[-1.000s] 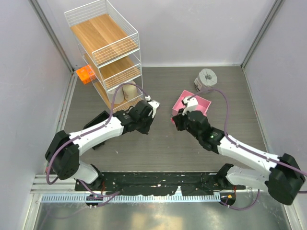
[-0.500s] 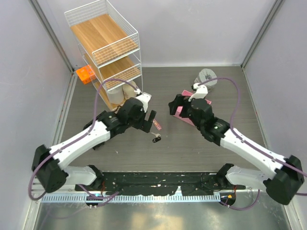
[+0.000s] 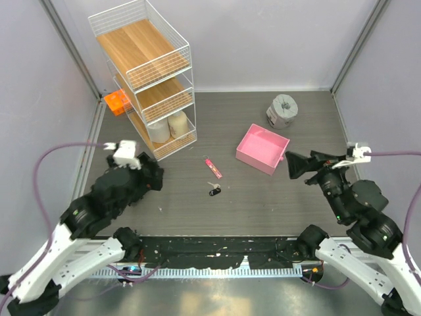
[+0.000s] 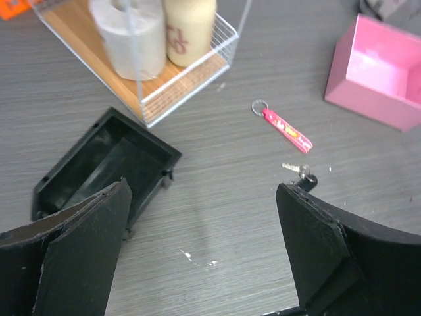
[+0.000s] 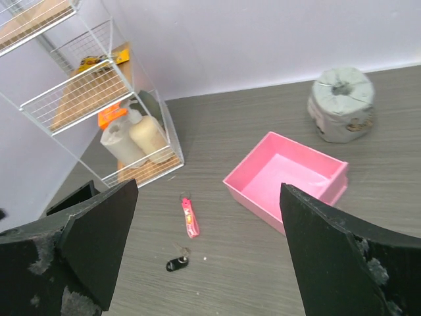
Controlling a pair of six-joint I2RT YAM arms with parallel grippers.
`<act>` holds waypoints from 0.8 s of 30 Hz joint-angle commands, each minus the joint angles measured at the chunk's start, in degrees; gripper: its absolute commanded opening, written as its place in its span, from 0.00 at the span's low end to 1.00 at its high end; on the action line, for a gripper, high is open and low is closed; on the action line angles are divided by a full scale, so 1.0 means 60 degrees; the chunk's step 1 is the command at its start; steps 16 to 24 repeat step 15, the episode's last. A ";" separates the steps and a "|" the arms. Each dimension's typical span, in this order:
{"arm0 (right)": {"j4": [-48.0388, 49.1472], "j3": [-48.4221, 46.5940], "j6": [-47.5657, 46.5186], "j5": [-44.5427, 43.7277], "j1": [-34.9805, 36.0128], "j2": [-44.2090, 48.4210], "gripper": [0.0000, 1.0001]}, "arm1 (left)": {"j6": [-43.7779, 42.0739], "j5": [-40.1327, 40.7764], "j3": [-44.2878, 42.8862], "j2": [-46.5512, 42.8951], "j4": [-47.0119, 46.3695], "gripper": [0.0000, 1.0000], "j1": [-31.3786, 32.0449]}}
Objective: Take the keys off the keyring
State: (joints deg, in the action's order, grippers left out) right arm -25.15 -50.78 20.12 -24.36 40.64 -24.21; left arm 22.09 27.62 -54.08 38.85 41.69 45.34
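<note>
Keys (image 3: pixel 214 191) lie near keyring (image 3: pixel 212 167), both apart from tray (image 3: pixel 255 162) edge.

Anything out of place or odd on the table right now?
Nothing looks spilled or damaged. The tiny black-headed key lies loose on the grey table, apart from the short pink-red strip key tag, not touching it.

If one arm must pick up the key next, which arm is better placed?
Probably the left. The left gripper, open, is nearer the key, which lies apart from the keyring. The right gripper, also open, is farther away, beside the tray.
</note>
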 commanded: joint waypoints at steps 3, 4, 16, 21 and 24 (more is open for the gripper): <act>-0.2852 -0.0779 -0.0043 -0.1257 0.0008 0.0606 0.95 | -0.0106 0.1271 0.0386 -0.2298 0.0257 0.99 -0.0042; -0.2942 -0.0794 -0.0043 -0.1359 0.0008 0.0781 0.96 | -0.0179 0.1315 0.0343 -0.2445 0.0345 1.00 -0.0042; -0.3572 -0.0969 -0.0072 -0.1770 0.0008 0.1413 0.95 | -0.0445 0.1842 0.0386 -0.3165 0.0507 1.00 -0.0042; -0.3572 -0.0969 -0.0072 -0.1770 0.0008 0.1413 0.95 | -0.0445 0.1842 0.0386 -0.3165 0.0507 1.00 -0.0042; -0.3572 -0.0969 -0.0072 -0.1770 0.0008 0.1413 0.95 | -0.0445 0.1842 0.0386 -0.3165 0.0507 1.00 -0.0042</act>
